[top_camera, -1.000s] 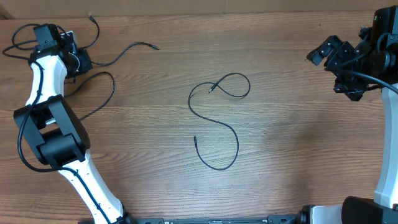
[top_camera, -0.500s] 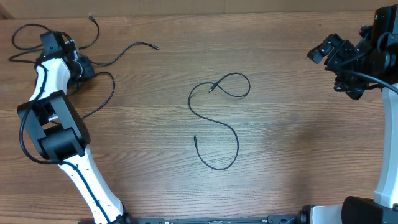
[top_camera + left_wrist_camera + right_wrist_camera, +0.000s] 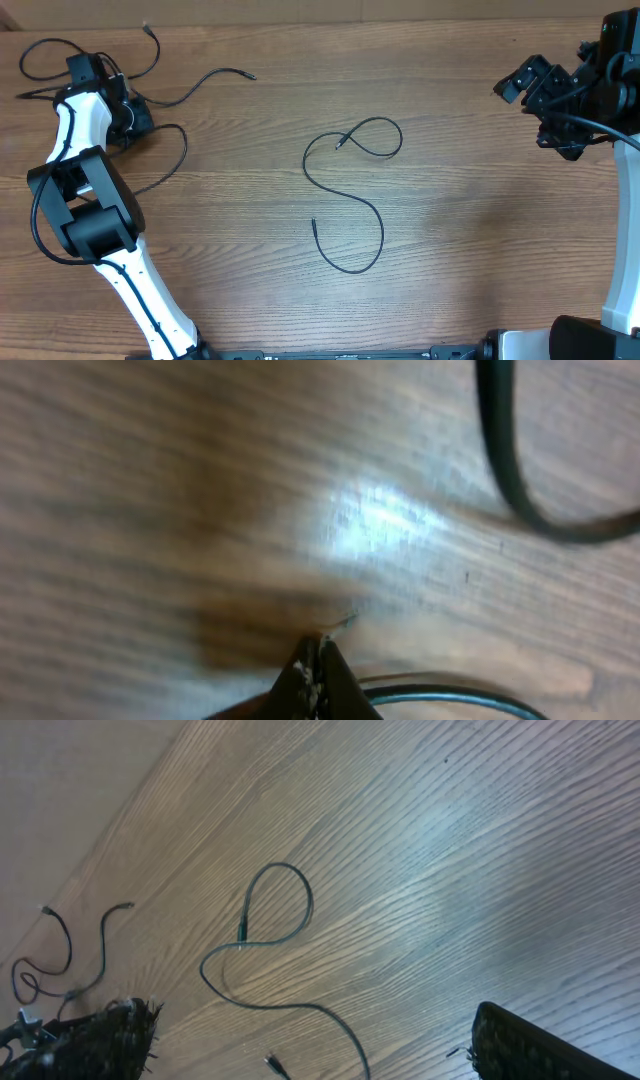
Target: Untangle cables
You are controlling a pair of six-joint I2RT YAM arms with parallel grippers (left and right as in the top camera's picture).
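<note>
Wood-grained table (image 3: 480, 220) is filling every view. At its left end the left gripper (image 3: 316, 668) is sitting low over the boards. Its own blurred wrist camera is showing the fingertips pressed together into one point. A thin strand (image 3: 440, 696) is running off to the right from just beside those tips, but I cannot tell whether it is pinched between them. A second strand (image 3: 505, 470) is curving across the upper right of that close view.

Only the overhead camera is showing what these belong to. The tangled cables (image 3: 232, 70) are looping around the left gripper (image 3: 130, 112), with one loop behind it, another below it, and a wavy length reaching toward the table's middle.

The right gripper (image 3: 522, 80) is hanging over the far right side, well apart from every cord. Overhead it is reading only as a dark shape, while its wrist camera is showing the two fingers (image 3: 520, 1045) spread wide at the frame's lower corners. Between them that view is framing the lone cable (image 3: 309, 905), which is lying in an S with a loop at one end, at the table's middle and apart from the tangle
</note>
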